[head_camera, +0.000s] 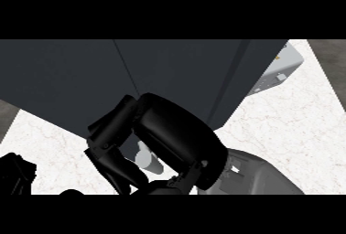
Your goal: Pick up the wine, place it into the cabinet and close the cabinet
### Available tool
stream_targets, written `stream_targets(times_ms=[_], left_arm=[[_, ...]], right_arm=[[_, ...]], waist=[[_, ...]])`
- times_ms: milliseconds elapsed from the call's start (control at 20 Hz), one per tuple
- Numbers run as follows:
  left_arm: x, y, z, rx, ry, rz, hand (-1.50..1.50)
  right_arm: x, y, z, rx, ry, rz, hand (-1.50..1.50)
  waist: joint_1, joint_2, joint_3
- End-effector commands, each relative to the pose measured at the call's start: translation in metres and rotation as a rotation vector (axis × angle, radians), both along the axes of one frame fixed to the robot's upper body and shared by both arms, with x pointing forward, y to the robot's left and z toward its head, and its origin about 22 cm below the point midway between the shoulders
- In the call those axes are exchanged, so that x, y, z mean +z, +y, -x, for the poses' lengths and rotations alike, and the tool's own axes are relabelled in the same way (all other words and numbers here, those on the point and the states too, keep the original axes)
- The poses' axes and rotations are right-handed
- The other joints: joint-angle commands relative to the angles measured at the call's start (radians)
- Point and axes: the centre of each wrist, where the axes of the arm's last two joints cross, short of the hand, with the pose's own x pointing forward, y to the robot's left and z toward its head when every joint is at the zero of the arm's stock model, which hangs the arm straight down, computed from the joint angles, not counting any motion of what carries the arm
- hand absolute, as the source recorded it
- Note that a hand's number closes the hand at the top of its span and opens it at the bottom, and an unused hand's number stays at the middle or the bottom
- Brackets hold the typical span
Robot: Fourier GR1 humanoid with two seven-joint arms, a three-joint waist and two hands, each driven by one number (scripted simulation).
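1. Wine: no bottle clearly in view. A pale grey, rounded shape (145,157) shows in the gap between the right hand's fingers and thumb; it may be part of the bottle, but cannot be identified for certain. Whether the wine is in the hand or inside the cabinet cannot be told.
2. Right hand (172,132), black, raised close under the head view, palm broad and fingers curled toward the thumb around that pale shape. Whether it actually clasps it cannot be told. Grey forearm (253,176) enters from lower right.
3. Left hand (17,173): only a black fragment at the lower left edge; finger posture cannot be told.
4. Dark grey box-like cabinet (101,82) fills the upper half, with a thin vertical seam down its face. Door looks closed or nearly so from here; unsure.
5. White marbled counter top (290,119) beneath. A light grey boxy object (277,68) sits at the cabinet's right.
6. Progress, as judged: the hand is up at the cabinet front, so either placing or closing is in hand; neither is confirmed done.
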Motion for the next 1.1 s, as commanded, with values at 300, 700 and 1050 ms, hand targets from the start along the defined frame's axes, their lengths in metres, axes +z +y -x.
stream_targets(times_ms=[300,700,1050], left_arm=[[-0.012,-0.005,-0.004,0.009,-0.021,-0.012,1.5],[-0.004,0.025,0.006,-0.005,-0.008,-0.021,1.5],[-0.003,0.005,-0.002,-0.014,0.001,-0.024,1.5]], right_arm=[[-0.027,0.002,-0.053,-0.098,0.118,-0.05,1.5],[-0.052,-0.018,-0.106,-0.159,0.162,0.002,1.5],[-0.08,-0.023,-0.135,-0.24,0.131,0.008,1.5]], waist=[[-0.009,0.001,0.0],[-0.003,0.002,0.0],[0.003,0.007,0.0]])
